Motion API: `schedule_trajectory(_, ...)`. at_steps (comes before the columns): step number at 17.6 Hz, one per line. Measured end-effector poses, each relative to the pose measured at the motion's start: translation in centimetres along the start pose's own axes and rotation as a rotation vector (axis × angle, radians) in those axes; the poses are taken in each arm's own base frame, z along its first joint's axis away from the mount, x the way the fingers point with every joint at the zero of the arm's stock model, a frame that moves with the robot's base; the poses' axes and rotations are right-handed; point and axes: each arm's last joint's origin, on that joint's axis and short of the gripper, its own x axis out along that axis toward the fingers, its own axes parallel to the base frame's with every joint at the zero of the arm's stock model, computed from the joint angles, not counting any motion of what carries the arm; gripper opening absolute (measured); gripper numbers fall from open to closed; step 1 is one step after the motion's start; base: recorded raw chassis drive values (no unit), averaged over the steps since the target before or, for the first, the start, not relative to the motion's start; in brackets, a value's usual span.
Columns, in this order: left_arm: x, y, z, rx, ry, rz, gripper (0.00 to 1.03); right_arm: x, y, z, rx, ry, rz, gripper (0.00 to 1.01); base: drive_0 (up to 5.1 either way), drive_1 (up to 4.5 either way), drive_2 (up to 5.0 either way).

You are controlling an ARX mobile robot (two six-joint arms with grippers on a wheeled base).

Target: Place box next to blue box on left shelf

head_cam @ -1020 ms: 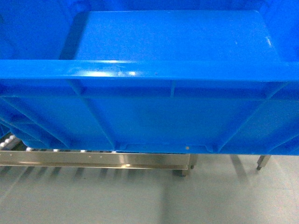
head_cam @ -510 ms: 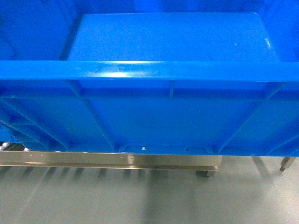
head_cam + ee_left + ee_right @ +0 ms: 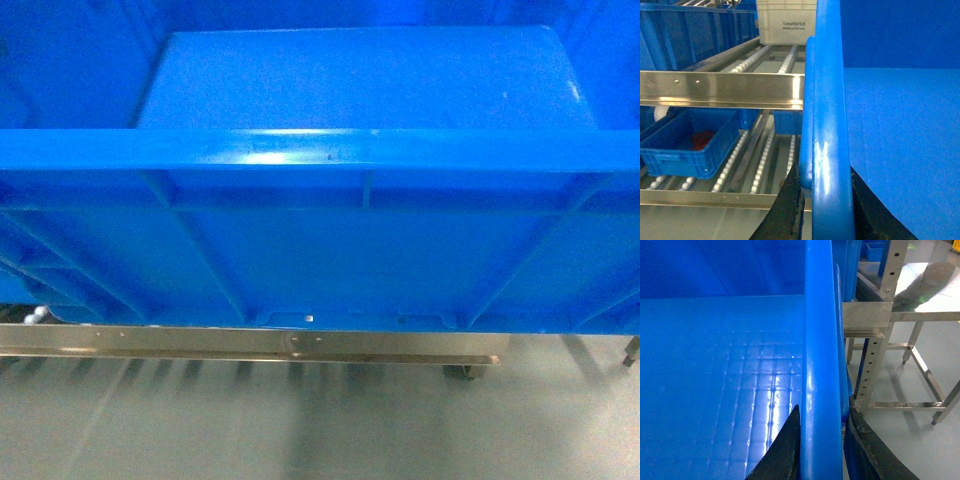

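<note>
Two end effectors, left (image 3: 826, 200) and right (image 3: 822, 445), clamped on box (image 3: 330, 240) rims.

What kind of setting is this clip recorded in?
Probably a warehouse or factory storage area: grey metal racks with white roller rails, blue plastic crates on them, a white plastic tote, and a bare smooth floor.

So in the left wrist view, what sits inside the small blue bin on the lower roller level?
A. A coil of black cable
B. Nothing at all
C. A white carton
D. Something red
D: in the left wrist view the small blue bin on the lower roller rails holds a red item; what it is cannot be told at this size.
</note>
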Motion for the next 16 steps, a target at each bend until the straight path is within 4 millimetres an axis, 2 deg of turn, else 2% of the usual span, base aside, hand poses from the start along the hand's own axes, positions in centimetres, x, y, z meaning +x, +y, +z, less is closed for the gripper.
schedule_trajectory(16, 0.0, -0.01, 0.02, 0.004, -0.002, 0.0, 0.15, -0.01, 0.0, -0.01, 0.0, 0.002, 0.0, 0.18, -5.0, 2.42, 2.4)
